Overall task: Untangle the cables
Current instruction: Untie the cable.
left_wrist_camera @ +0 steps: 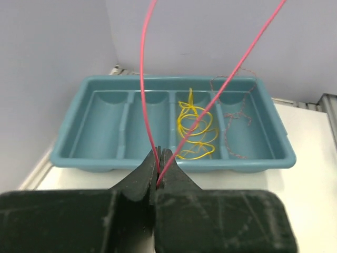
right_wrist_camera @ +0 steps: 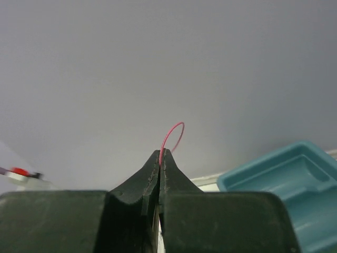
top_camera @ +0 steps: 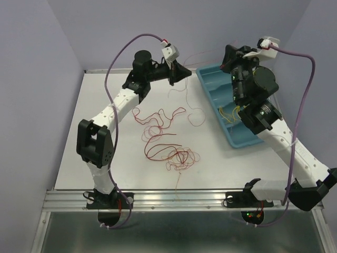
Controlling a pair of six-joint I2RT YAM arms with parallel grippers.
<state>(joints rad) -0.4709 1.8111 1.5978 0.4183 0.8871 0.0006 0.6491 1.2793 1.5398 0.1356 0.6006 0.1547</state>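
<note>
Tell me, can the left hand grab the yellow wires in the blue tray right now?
Probably not yet. The left hand is pinched shut on a red wire, so it must let go first. The yellow wires lie uncovered in the tray ahead of it.

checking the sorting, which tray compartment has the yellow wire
In the left wrist view, the teal tray's third compartment from the left: it alone holds the yellow coil. The rightmost holds a thin brownish strand; the other two look empty.
</note>
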